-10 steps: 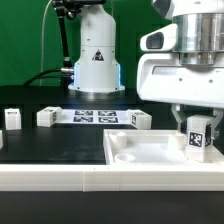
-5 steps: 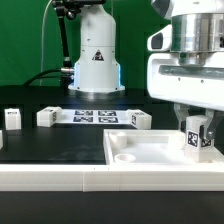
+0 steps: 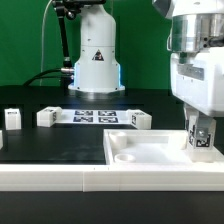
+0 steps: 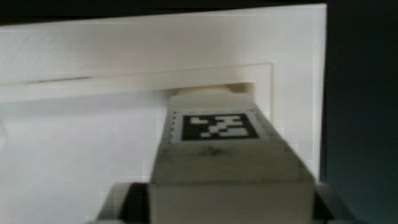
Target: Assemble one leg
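**Leg at the panel's corner: where the seating could slip**

Here, starting from the exterior view's left, three spare legs lie on their sides on the black surface: one at the far left, a second just left of the marker board, and a third just right of it. None is touched, and all are well apart from the arm, so they are at little risk.

Next comes the tabletop panel, a large flat white square with a round recess showing at its near-left corner. It lies against the white bar in front of it, but I judge that a sideways push from the turning leg could slide it and spoil the alignment.

At the far right the gripper has its jaws clamped on the leg, held upright with its tag facing outward, low over the panel's right corner. The wrist view shows the leg tag-side up, its tip close to a raised edge of the panel; whether it already touches cannot be told. The target recess is hidden behind the leg in both views, so a small offset would go unseen. The likely failures, as I judge them: the tip catching on the rim and tilting in the jaws, or pressing down off-centre and jamming instead of seating.
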Motion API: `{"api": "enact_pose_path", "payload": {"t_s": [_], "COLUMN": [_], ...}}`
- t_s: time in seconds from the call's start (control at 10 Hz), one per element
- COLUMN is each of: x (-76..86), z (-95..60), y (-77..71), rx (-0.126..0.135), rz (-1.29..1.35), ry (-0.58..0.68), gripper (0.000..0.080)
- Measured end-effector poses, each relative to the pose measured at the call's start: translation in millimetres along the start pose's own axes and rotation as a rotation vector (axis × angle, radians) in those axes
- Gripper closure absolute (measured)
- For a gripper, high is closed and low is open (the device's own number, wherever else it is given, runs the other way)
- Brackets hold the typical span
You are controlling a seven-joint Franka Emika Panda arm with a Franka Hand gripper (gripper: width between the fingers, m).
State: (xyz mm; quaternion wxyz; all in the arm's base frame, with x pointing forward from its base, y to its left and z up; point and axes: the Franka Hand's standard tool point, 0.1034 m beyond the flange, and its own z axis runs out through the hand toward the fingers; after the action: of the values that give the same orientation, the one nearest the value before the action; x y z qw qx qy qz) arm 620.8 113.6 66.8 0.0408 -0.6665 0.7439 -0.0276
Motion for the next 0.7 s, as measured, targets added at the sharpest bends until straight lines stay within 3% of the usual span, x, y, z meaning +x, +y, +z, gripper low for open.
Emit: {"api": "enact_pose_path", "payload": {"t_s": [0.3,0.7], "x": [-1.0,-1.8], "z": [-0.4,-0.1], "y": [1.5,1.7], "rx": [-0.004,-0.005], "rz": [0.216,0.217], "ry": [0.002,-0.014], "gripper": [0.0509,0.0504]}}
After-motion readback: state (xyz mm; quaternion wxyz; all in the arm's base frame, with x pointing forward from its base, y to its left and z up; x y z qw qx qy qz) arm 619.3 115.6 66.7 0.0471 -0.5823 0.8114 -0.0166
